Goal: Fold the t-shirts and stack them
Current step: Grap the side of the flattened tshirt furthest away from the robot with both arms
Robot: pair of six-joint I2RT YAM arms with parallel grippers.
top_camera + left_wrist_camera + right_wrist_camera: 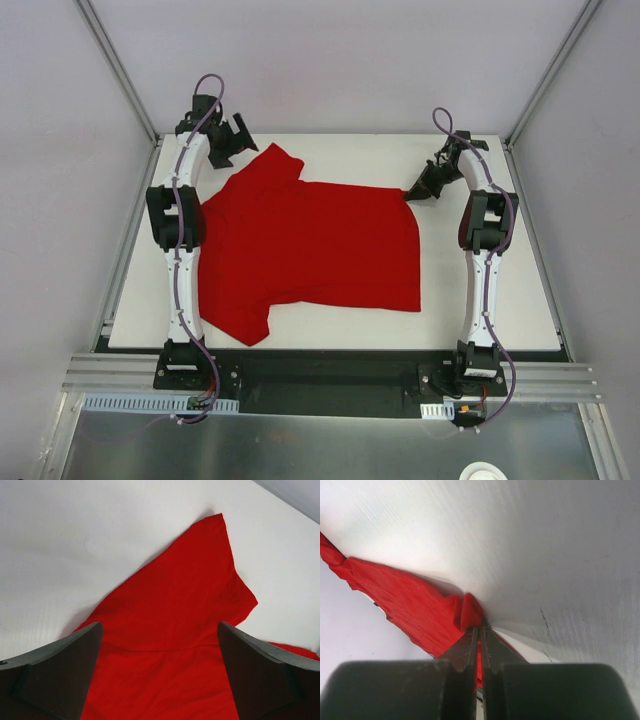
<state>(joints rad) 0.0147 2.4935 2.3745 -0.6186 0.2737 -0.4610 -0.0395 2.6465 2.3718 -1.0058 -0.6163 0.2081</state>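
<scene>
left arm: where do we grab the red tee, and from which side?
Probably the far sleeve, at its tip, from above: it lies flat and juts out alone, near the open left gripper. The right gripper pinches the far hem corner, so that mirrors it.

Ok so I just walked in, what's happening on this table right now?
Two robot arms are working on a red t-shirt that lies spread mostly flat on the white table. The right gripper is shut on the shirt's far right corner, pinching a small bunch of cloth. The left gripper hovers open over the far sleeve without gripping it. The shirt does not look folded yet.
</scene>
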